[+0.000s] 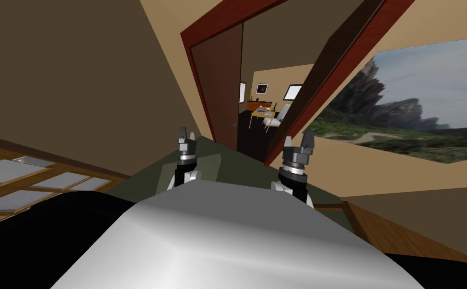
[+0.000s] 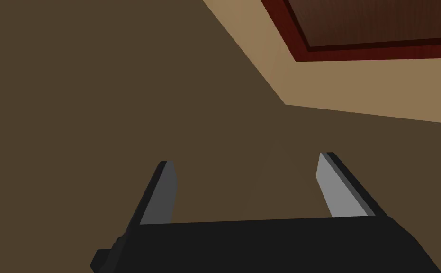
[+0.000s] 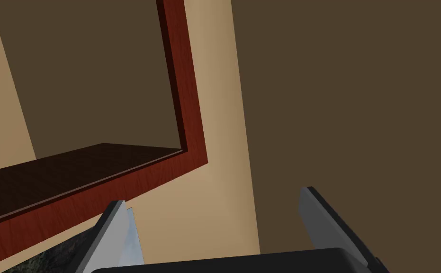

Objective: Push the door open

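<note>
Upper centre, one double door stands open; left gripper and right gripper, two in all, both spread; head view adds one white chair beyond.

Free passage through doorway between the two door leaves.

One double door at twelve o'clock. Two grippers: left gripper, right gripper (two fingers apiece). Beyond the door: one chair, one table, one dark picture frame. One landscape picture at two o'clock.
</note>
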Controlling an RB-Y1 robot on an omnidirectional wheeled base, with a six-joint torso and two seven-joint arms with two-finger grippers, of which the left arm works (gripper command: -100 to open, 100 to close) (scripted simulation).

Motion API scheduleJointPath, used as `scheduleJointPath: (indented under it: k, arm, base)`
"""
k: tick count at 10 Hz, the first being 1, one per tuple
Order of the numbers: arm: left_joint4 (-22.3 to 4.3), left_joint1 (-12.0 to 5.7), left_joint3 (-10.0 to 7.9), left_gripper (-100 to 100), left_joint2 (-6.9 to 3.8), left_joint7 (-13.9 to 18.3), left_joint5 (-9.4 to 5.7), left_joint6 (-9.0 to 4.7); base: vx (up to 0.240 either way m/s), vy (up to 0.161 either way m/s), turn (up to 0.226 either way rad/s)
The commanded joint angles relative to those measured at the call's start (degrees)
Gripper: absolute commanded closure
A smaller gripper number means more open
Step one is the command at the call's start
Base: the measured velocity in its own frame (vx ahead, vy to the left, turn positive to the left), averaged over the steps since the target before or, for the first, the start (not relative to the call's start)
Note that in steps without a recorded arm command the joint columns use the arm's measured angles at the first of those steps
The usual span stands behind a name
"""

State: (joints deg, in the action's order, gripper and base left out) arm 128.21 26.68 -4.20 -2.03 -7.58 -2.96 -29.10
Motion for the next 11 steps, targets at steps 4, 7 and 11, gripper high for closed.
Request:
scheduleJointPath:
  k: [4,7,11]
  arm:
    - [-4.7,-1.93,0.03,-100,-0.77,0.4,0.05,-0.86]
    - [-8.7,-3.51,0.05,-100,-1.26,0.6,0.09,-1.58]
    - [-13.4,-5.44,0.08,-100,-1.76,1.0,0.14,-2.44]
  base:
    - [0.096,0.031,-0.053]
    - [0.098,0.032,-0.058]
    - [0.089,0.033,-0.052]
